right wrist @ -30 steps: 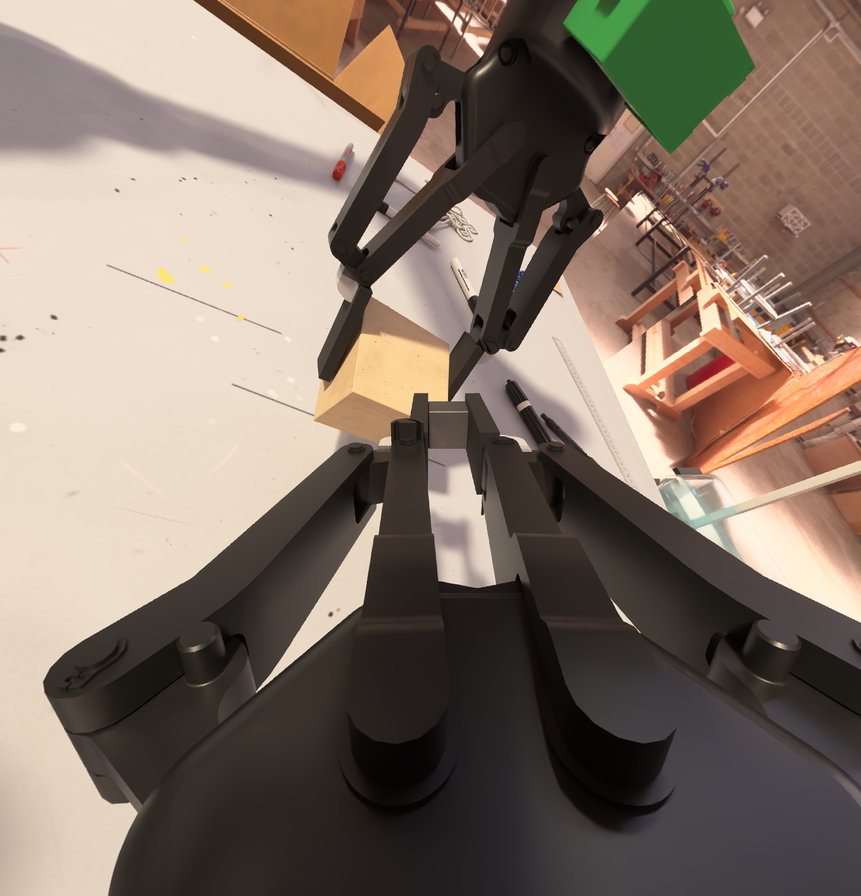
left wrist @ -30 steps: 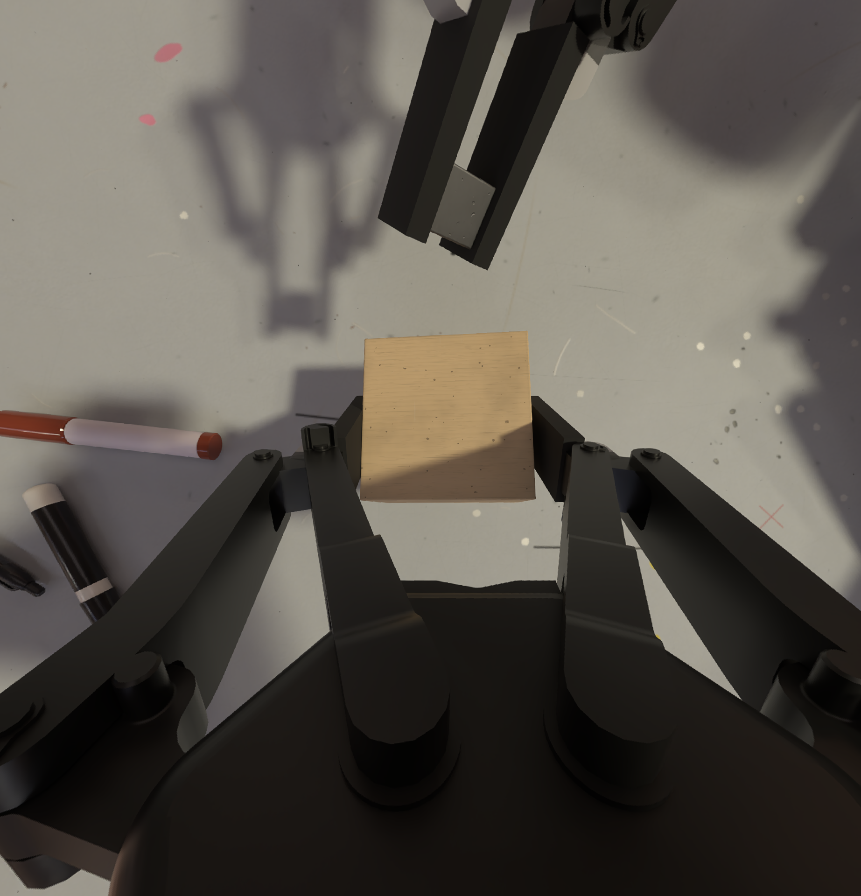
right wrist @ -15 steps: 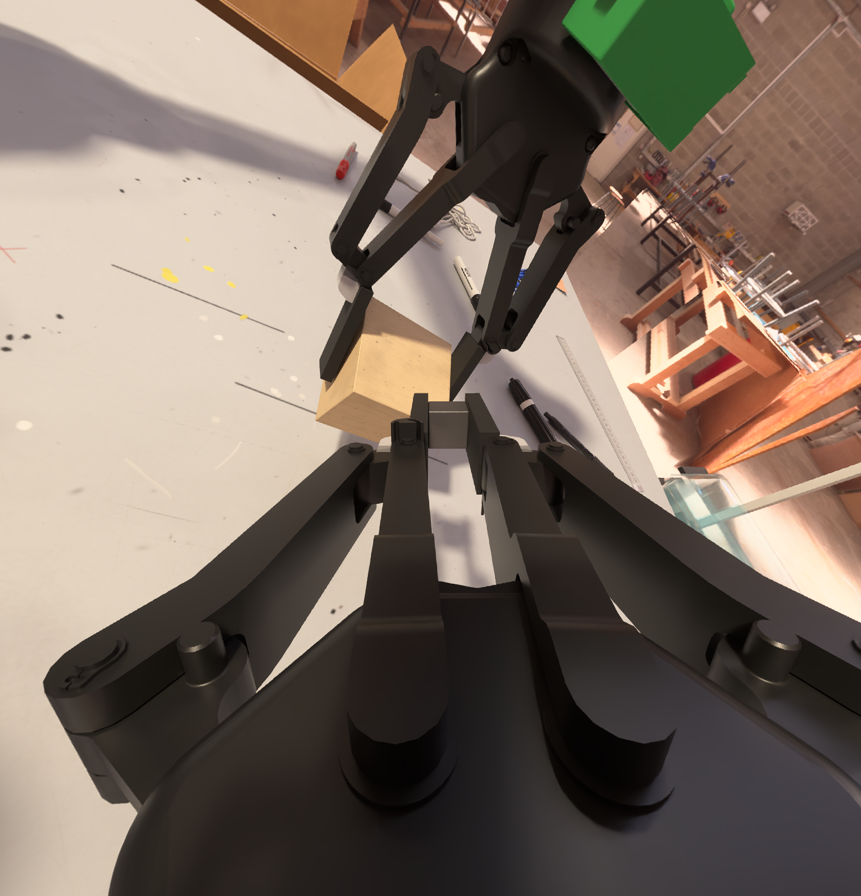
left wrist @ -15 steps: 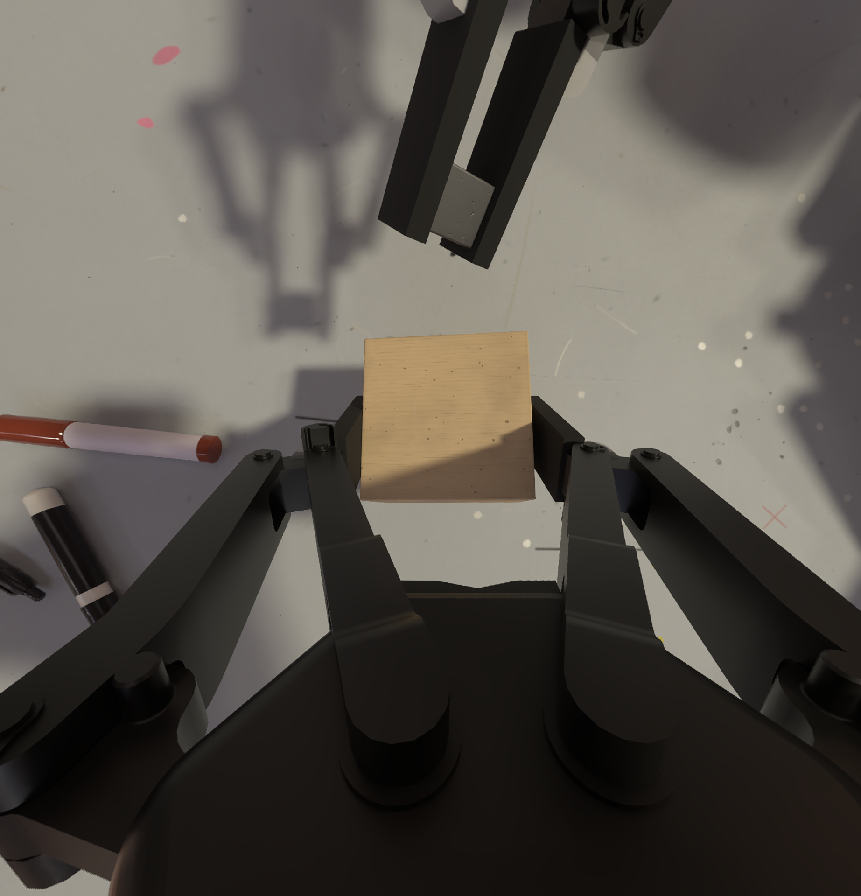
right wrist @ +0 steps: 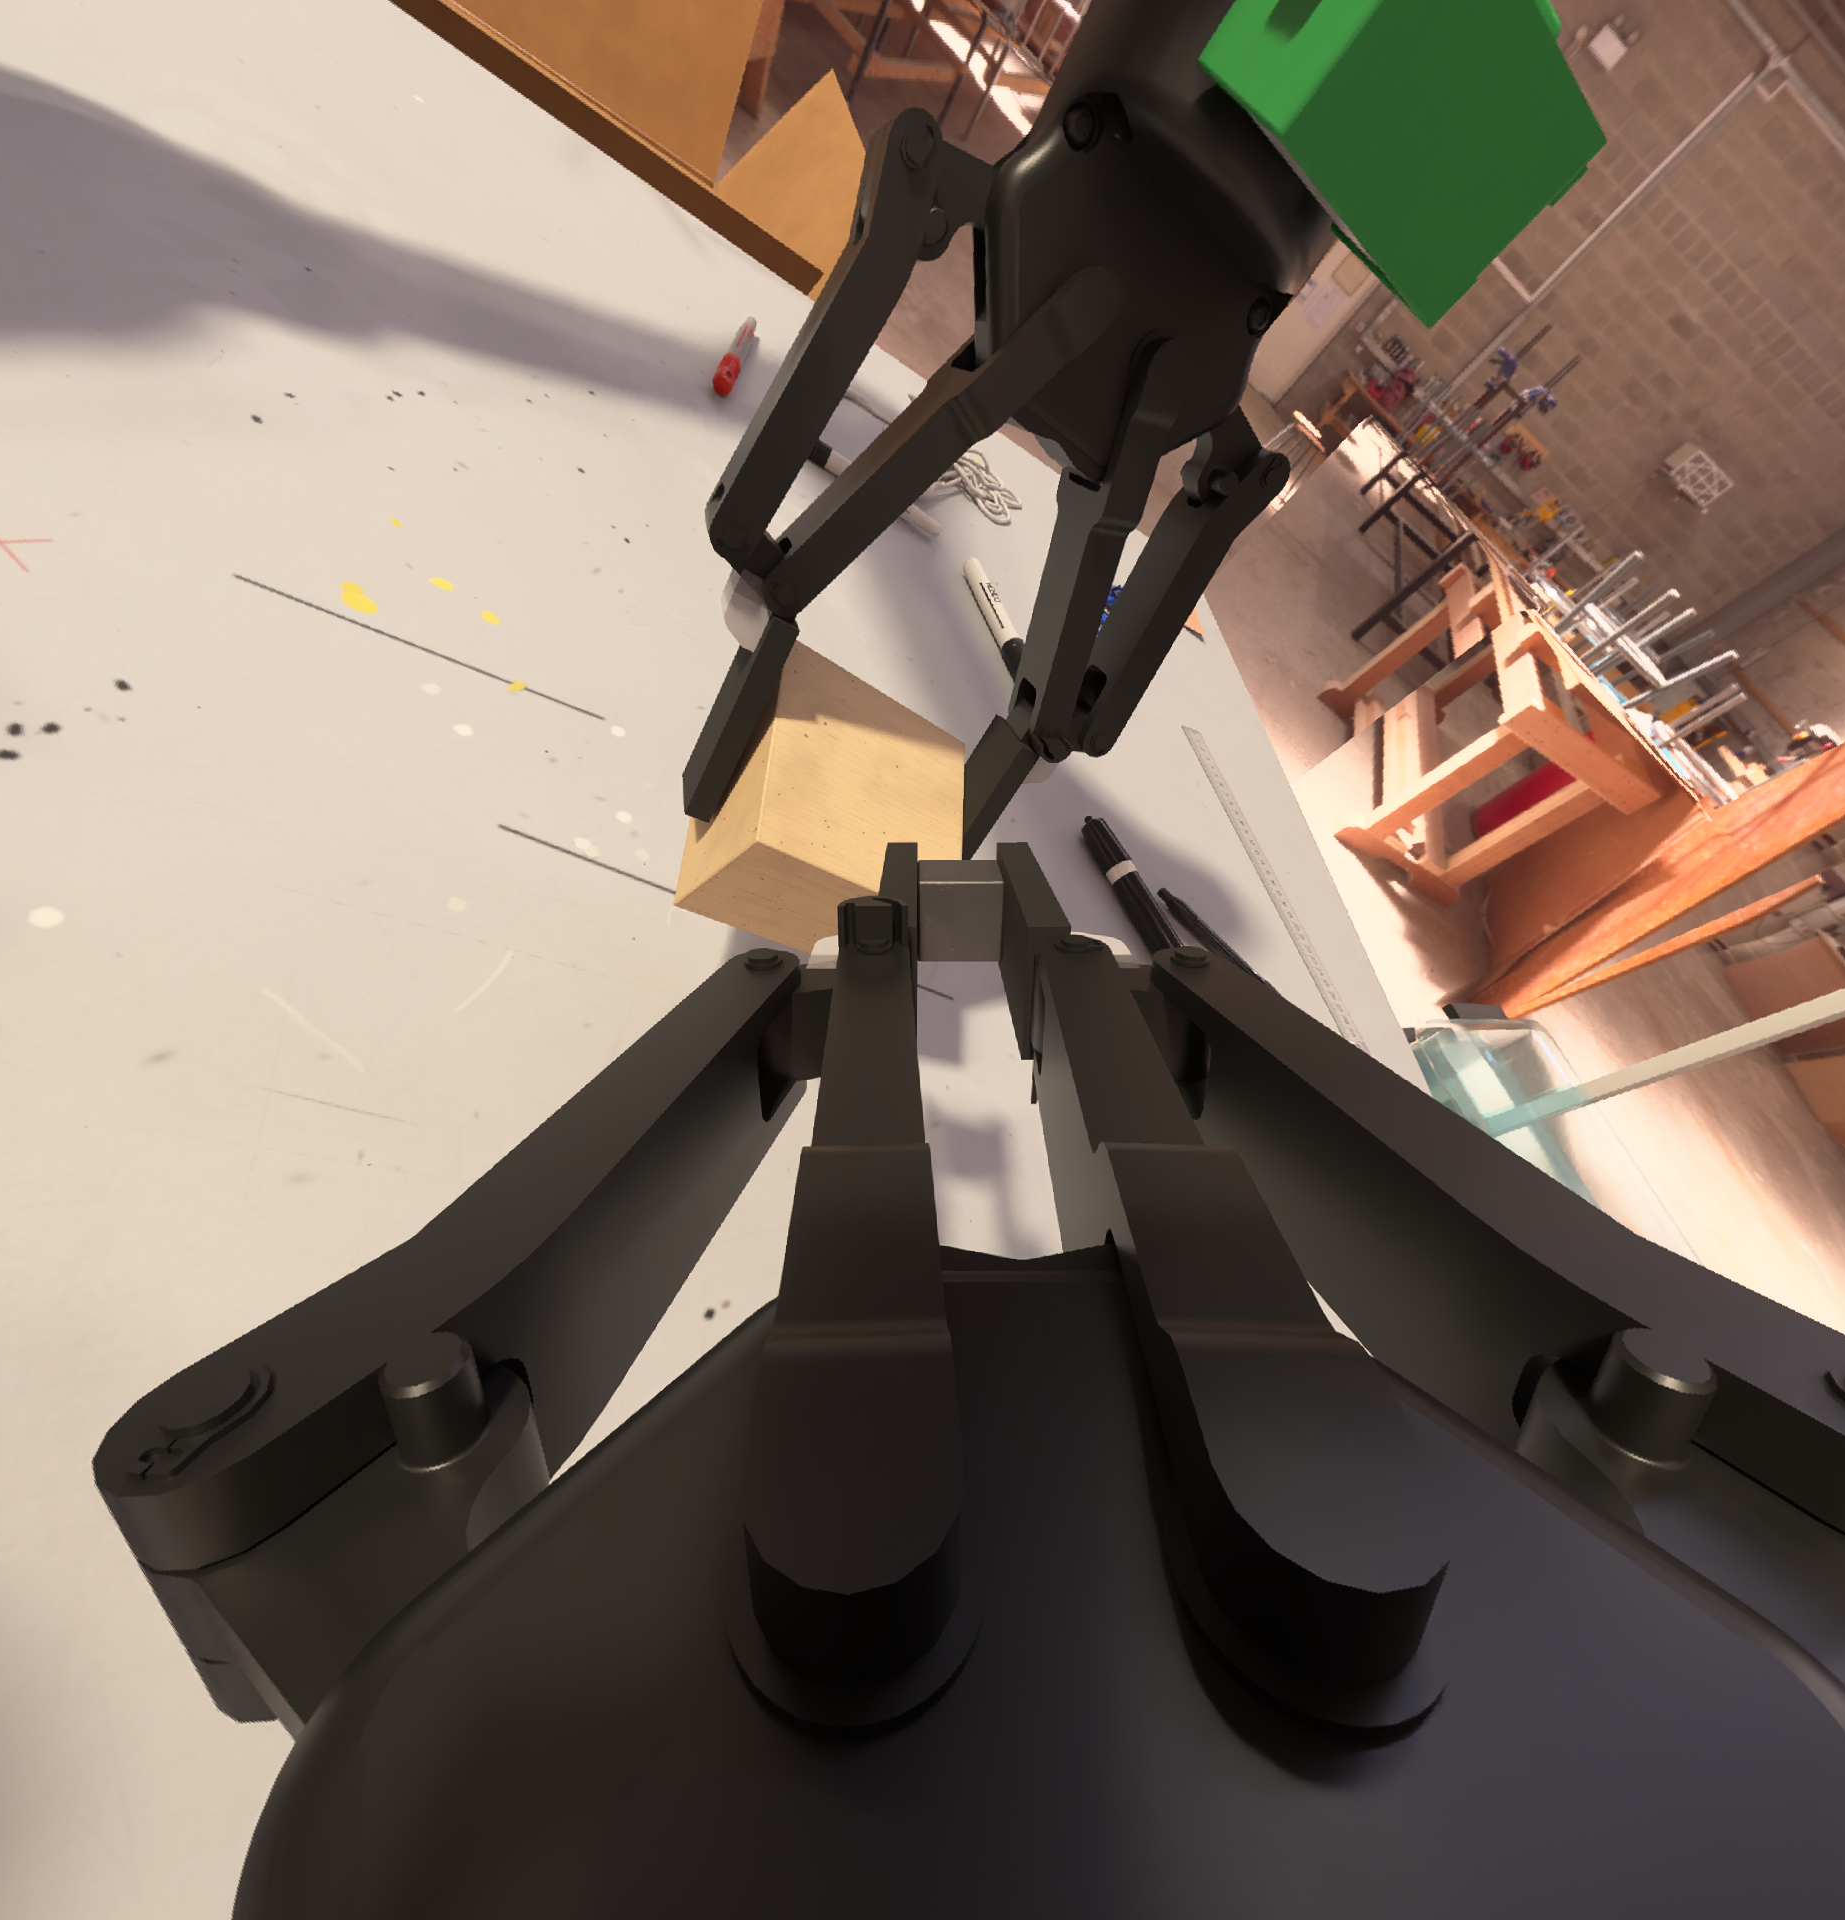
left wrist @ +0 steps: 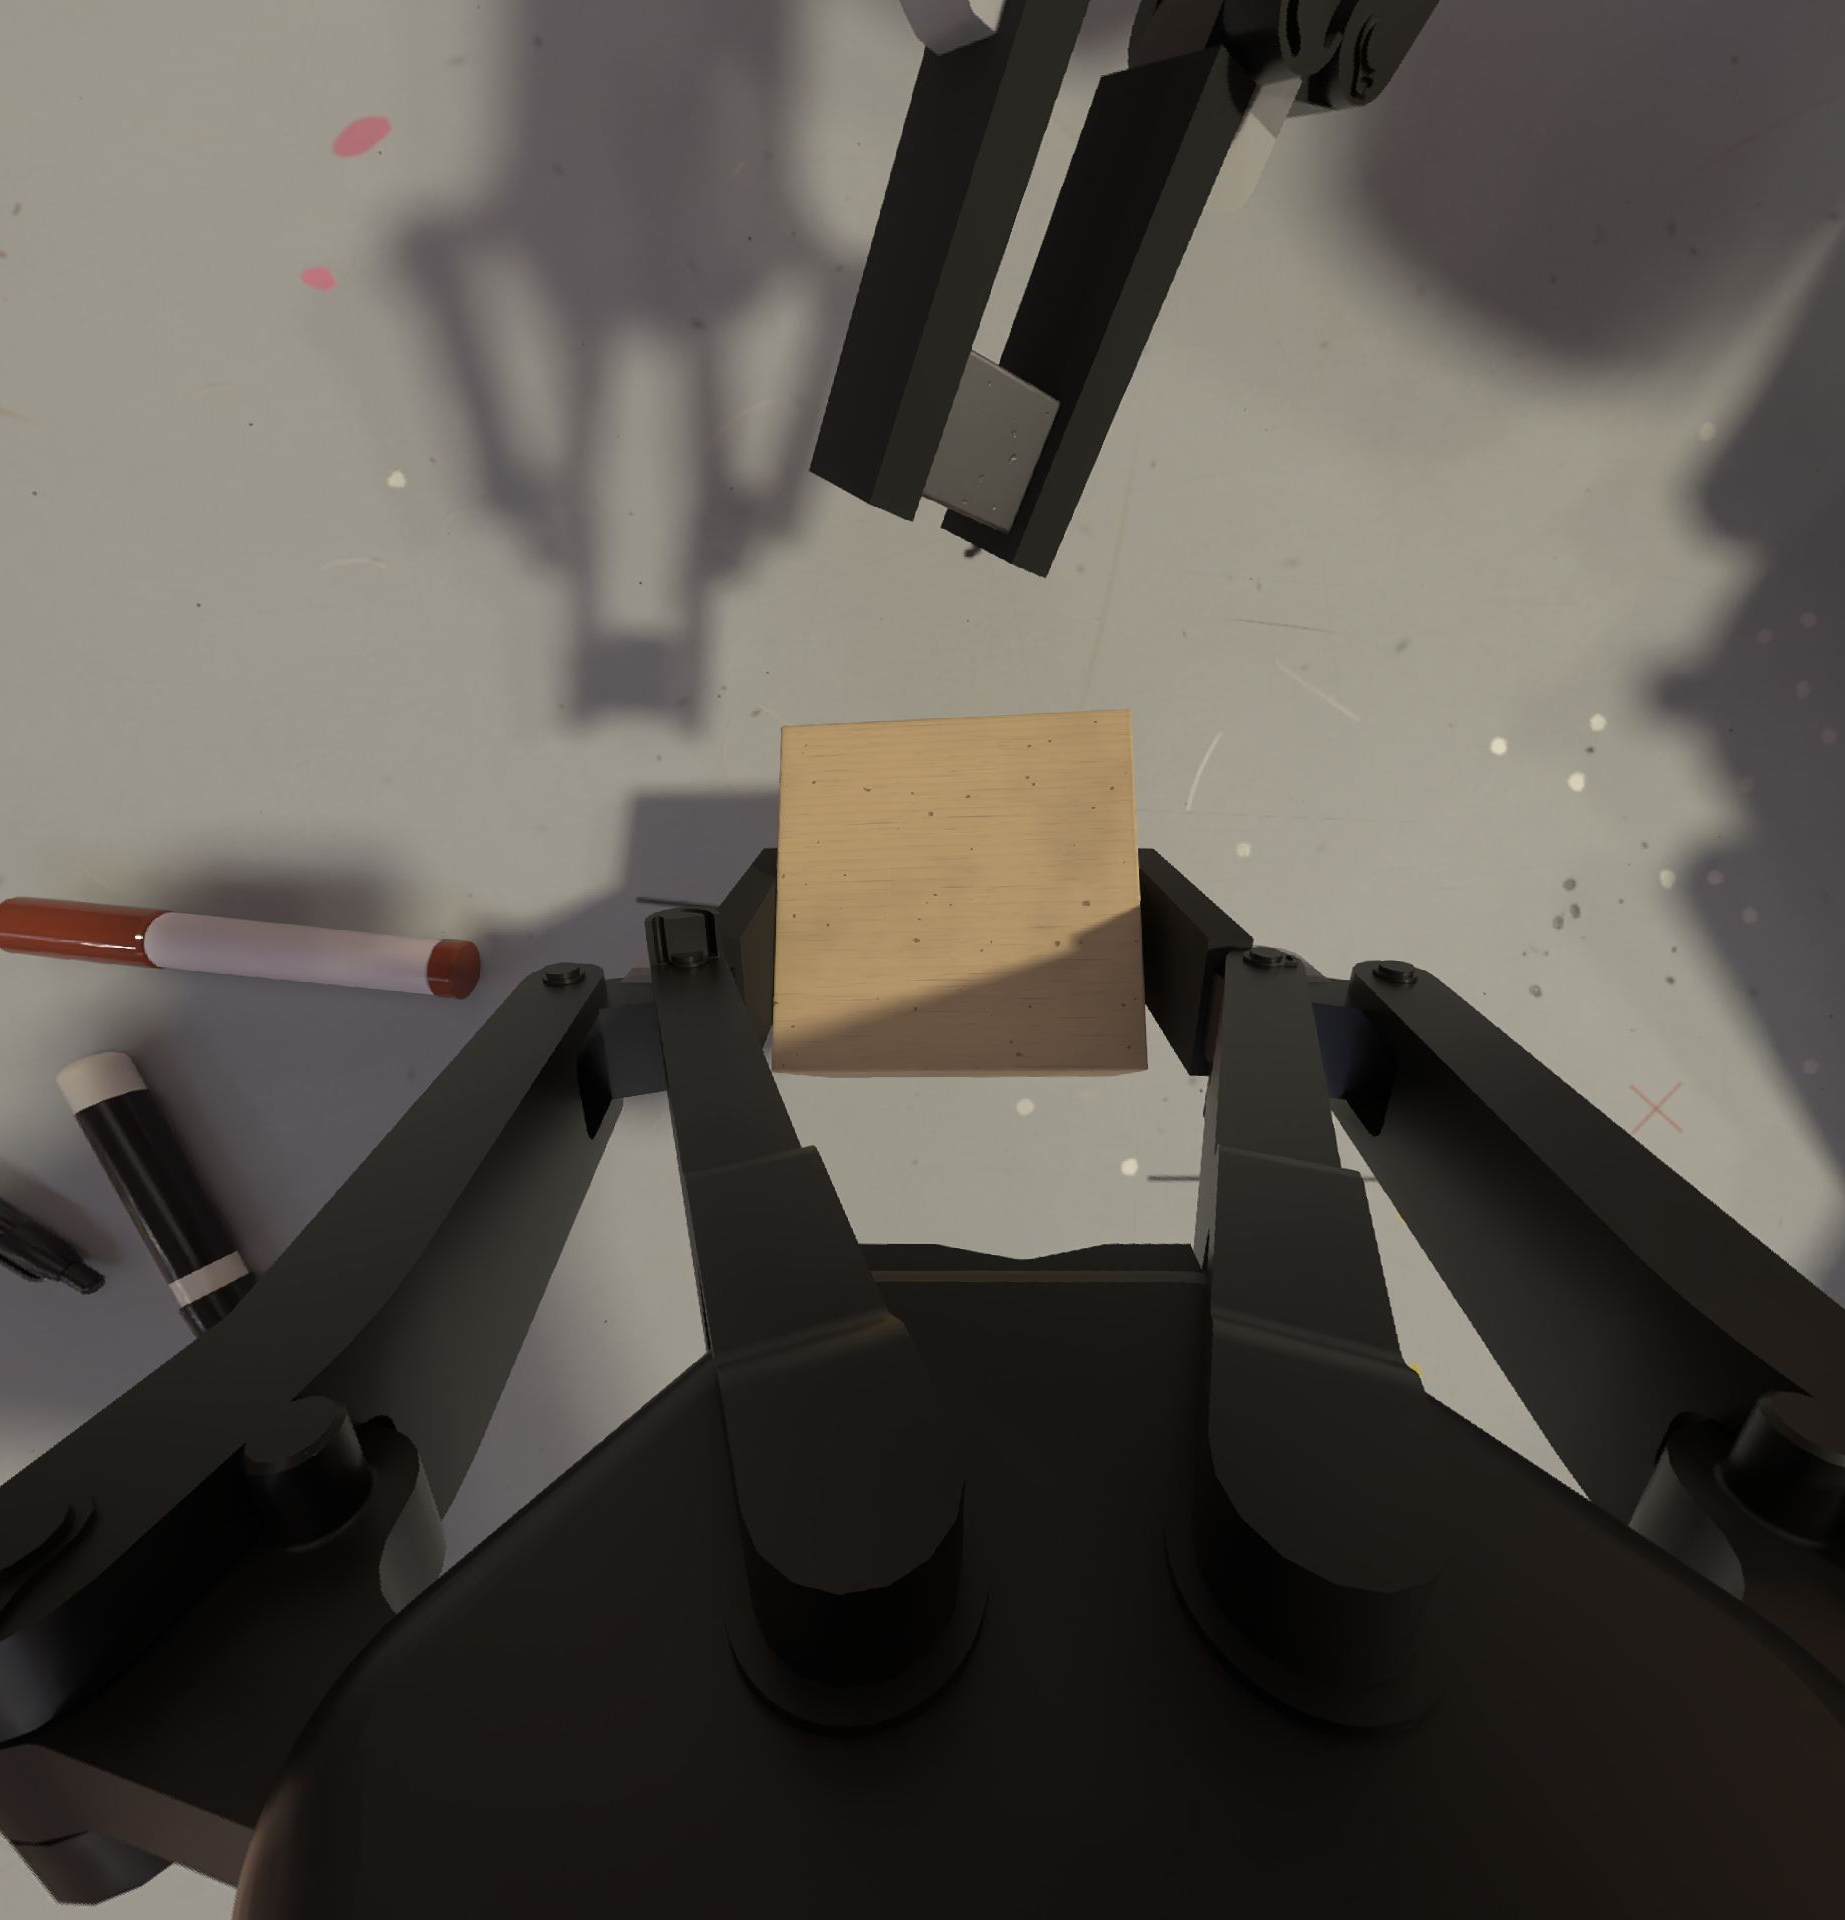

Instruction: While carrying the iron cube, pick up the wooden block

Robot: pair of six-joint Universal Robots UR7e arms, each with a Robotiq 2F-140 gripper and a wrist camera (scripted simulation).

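the left gripper is standing about half open around the wooden block, one finger on each side face, squeezing it. the block is held up, clear above the table. the right gripper is closed on the iron cube, hanging just beside the block and above the table.

the block is looking stiff, light for its bulk, with flat smooth faces that should take a pinch well; the best hold is probably low and centred on the two opposite sides where the fingers are now. the cube is likely dense for its small size, so the right grip should be staying firm.

the table is pale, scuffed and paint-flecked, with a red marker and a black marker lying near the left gripper. beyond the edge a workshop with wooden benches is showing.
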